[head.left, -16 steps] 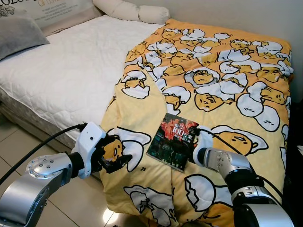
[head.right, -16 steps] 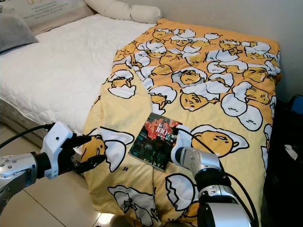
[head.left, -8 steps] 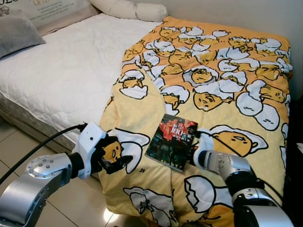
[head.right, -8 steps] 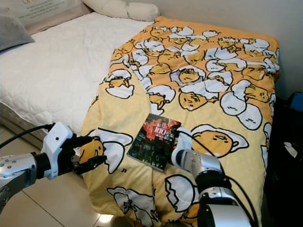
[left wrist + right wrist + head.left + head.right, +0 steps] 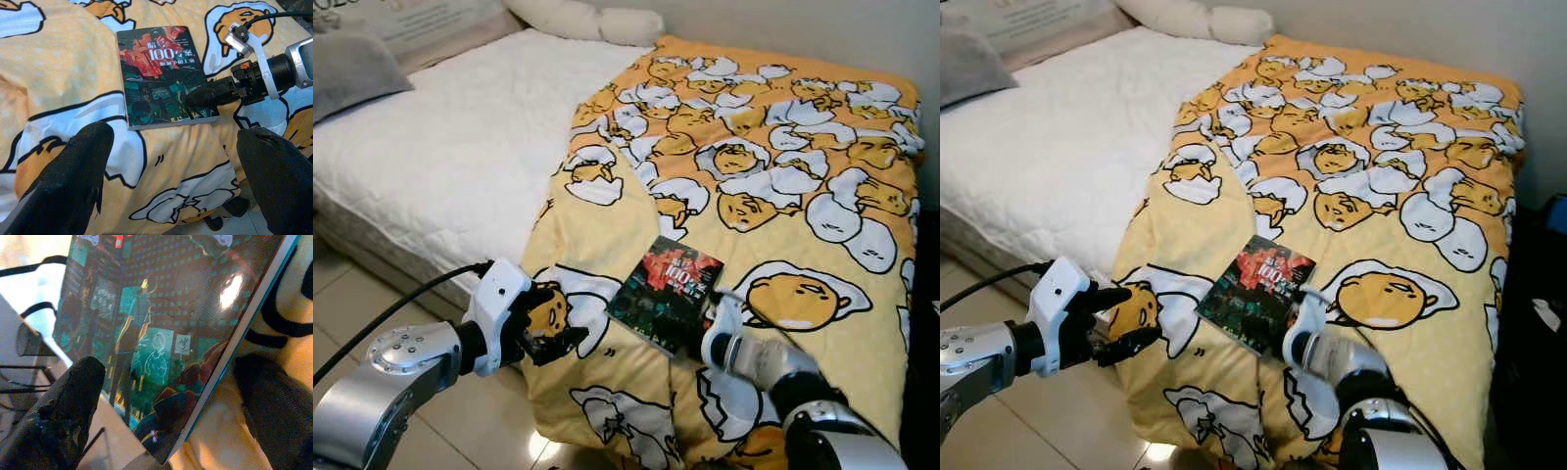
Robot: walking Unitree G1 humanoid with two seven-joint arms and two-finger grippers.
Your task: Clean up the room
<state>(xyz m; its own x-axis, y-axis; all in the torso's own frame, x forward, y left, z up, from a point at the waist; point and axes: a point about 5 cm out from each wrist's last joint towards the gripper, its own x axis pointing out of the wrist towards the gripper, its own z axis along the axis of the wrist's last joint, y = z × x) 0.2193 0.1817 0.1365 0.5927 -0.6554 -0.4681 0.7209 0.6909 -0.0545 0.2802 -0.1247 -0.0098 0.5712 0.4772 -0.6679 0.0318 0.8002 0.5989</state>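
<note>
The book (image 5: 666,292) lay flat on the yellow egg-print blanket (image 5: 783,176) near the bed's foot edge, and the right gripper (image 5: 208,95) reached over the book's near corner with its fingers spread either side of that edge, probably to pinch it up for tidying away. The left gripper (image 5: 548,328) hovered open beside the book, over the hanging blanket edge, holding nothing. The right wrist view showed the straddled cover edge close up, while the left wrist view showed the whole cover and the other arm upon it
</note>
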